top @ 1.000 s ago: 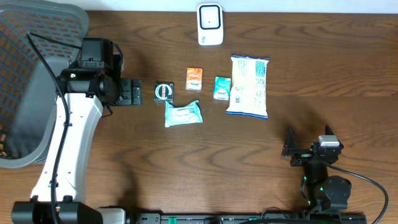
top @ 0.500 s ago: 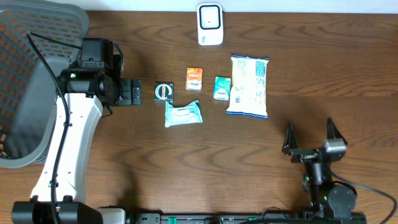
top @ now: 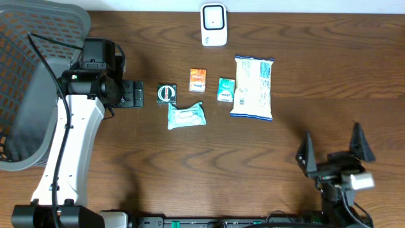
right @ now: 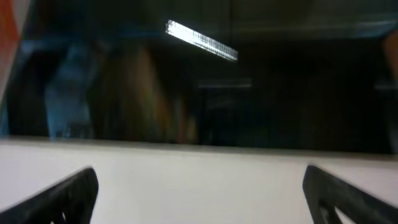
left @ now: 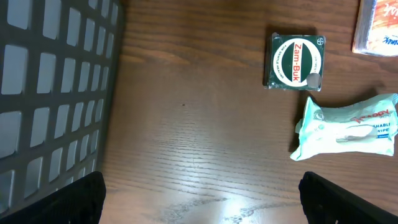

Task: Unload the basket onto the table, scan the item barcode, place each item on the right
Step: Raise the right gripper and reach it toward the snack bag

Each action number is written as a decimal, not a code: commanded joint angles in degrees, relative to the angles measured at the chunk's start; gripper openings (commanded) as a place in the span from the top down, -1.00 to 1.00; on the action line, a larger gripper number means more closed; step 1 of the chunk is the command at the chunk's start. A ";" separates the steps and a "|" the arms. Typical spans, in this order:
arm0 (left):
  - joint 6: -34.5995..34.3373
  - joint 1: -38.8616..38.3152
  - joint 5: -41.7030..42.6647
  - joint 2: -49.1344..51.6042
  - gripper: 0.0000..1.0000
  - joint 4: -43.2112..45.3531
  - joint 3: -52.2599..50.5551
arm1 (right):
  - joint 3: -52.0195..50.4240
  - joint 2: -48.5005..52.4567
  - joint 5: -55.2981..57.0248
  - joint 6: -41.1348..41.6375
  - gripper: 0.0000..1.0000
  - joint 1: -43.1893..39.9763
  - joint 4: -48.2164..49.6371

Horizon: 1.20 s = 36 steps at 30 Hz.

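nothing is held yet. 5 candidate items lie in a loose cluster toward the middle of the worktop's far edge: a green tin, a wipes pack just beside it, an orange packet, a teal packet and a white bag. the scanner stands at the far edge, apart from them. the left gripper hangs just left of the tin with its jaws spread wide and empty, between the tin and the basket at the left edge. the right gripper sits near the near right corner, also spread wide and empty; its own camera looks off the worktop, and its picture is too blurred to read. which item is meant cannot be told, but the tin is closest to a gripper. the main risk i see is the low, flat tin sliding under a closing pinch and knocking into the wipes pack. the soft packs could also crumple and hide their codes. no barcode is legible in these views, so the wrong face may get shown to the scanner.
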 commanded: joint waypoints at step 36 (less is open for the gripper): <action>0.37 -0.02 -0.52 0.37 -0.96 -0.09 -0.39 | 57.57 70.10 -40.22 -0.61 -0.98 -0.35 -32.63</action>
